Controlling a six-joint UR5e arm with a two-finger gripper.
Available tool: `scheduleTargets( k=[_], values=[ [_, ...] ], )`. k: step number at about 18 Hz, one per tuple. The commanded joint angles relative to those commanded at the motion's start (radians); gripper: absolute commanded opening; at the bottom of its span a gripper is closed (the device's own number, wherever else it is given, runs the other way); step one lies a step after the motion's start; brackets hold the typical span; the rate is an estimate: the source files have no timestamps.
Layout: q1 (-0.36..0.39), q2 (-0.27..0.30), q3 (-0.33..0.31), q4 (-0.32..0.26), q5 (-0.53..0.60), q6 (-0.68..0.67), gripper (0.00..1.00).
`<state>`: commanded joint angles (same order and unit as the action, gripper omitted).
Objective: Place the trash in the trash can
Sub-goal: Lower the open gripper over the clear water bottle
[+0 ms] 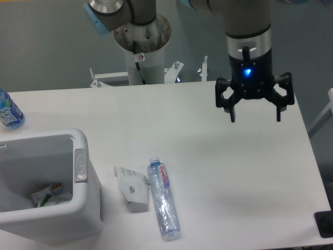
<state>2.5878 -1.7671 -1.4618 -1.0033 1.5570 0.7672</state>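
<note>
the gripper [255, 117] hangs above the table [229, 172] at about two o'clock, jaws spread wide and holding nothing. the clear bottle [163, 198] lies flat at six o'clock, with the white paper packet [132, 187] touching its left side. the trash can [47, 182] sits at eight o'clock, some scraps inside. a blue-labelled bottle [9, 110] stands at ten o'clock.

A white tabletop [218, 172] fills the frame. At lower left stand the bin [78, 211], packet [131, 188] and bottle [163, 199]. A blue-labelled bottle [8, 110] sits at the left edge.
</note>
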Motion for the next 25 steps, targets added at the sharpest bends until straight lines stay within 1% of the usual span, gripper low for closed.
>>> scheduleTargets(
  k=[2, 4, 8, 9, 14, 16, 18, 22, 23, 24, 25],
  values=[
    [-0.023, -0.005, -0.008, 0.002, -0.015, -0.037, 1.0],
    [-0.044, -0.028, -0.006, 0.0, -0.055, -0.052, 1.0],
    [-0.071, -0.089, -0.012, -0.011, -0.247, -0.181, 1.0],
    [-0.077, -0.109, -0.012, -0.011, -0.271, -0.207, 1.0],
    [-0.11, -0.173, -0.051, -0.009, -0.273, -0.229, 1.0],
    [-0.12, -0.201, -0.051, -0.006, -0.27, -0.259, 1.0],
    [-0.124, -0.247, -0.029, 0.003, -0.272, -0.319, 1.0],
    [-0.152, -0.372, 0.076, 0.005, -0.272, -0.357, 1.0],
    [-0.155, -0.393, 0.093, 0.008, -0.273, -0.382, 1.0],
    [-0.155, -0.409, 0.103, 0.021, -0.273, -0.393, 1.0],
    [-0.156, -0.426, 0.103, 0.05, -0.272, -0.399, 1.0]
  ],
)
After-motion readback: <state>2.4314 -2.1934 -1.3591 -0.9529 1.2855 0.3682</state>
